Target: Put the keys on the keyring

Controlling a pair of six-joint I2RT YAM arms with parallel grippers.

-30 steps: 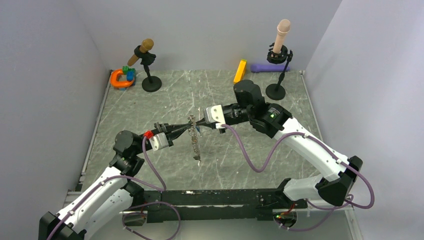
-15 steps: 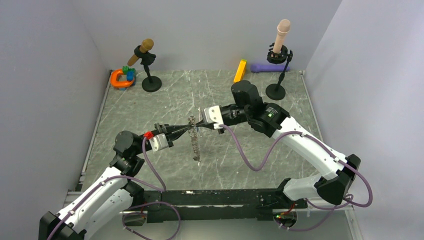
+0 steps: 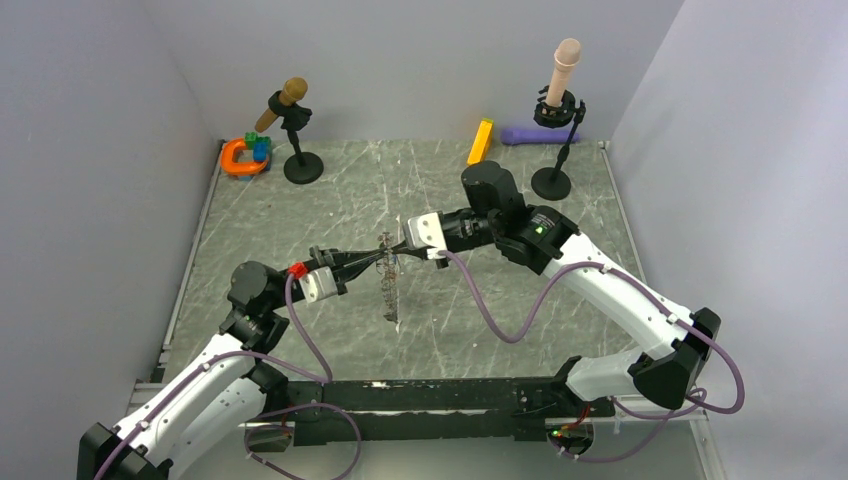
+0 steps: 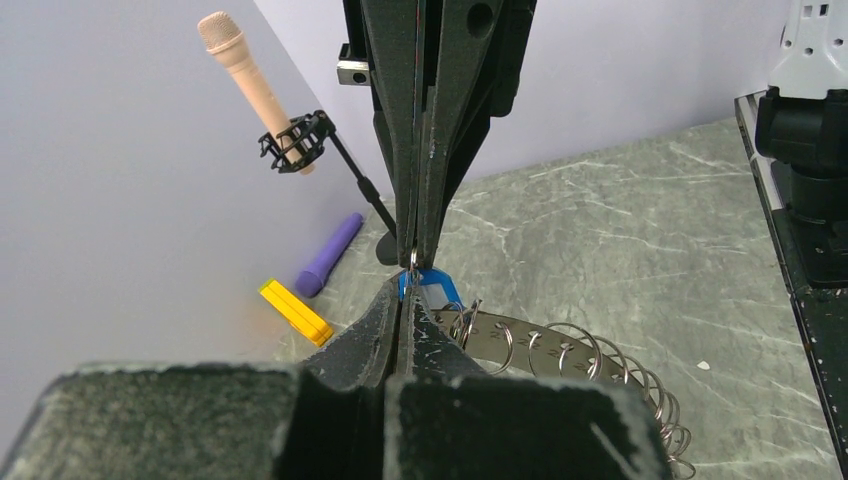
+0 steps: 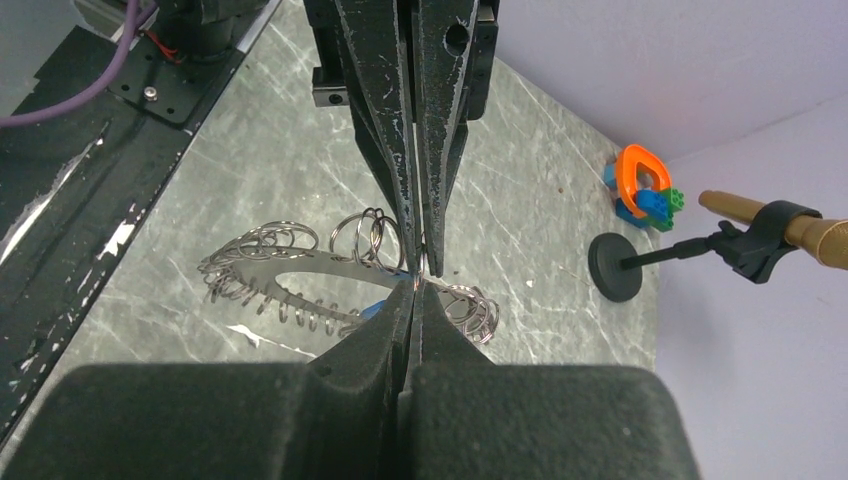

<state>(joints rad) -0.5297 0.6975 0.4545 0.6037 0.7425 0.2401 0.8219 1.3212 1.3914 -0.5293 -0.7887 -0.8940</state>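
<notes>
The grey keyring [image 3: 391, 295] hangs in the air at mid-table from the point where both grippers meet tip to tip. My left gripper [image 3: 383, 259] is shut, pinching the keyring's top by a loop. My right gripper [image 3: 394, 252] is shut on a small ring that carries a blue key [image 4: 432, 287]. In the left wrist view the keyring's band [image 4: 560, 345] with its wire loops trails right from my left gripper [image 4: 412, 283]. In the right wrist view the keyring [image 5: 300, 265] crosses behind my right gripper [image 5: 415, 287], with the blue key [image 5: 372, 310] beside it. The exact contact is partly hidden.
A microphone on a black stand [image 3: 300, 165] and an orange C-shaped toy with bricks [image 3: 245, 155] are at the back left. A yellow block [image 3: 481, 142], a purple piece [image 3: 530, 135] and a second microphone stand [image 3: 552, 180] are at the back right.
Both grippers have stayed in place, tip to tip. The keyring hangs the same way.
</notes>
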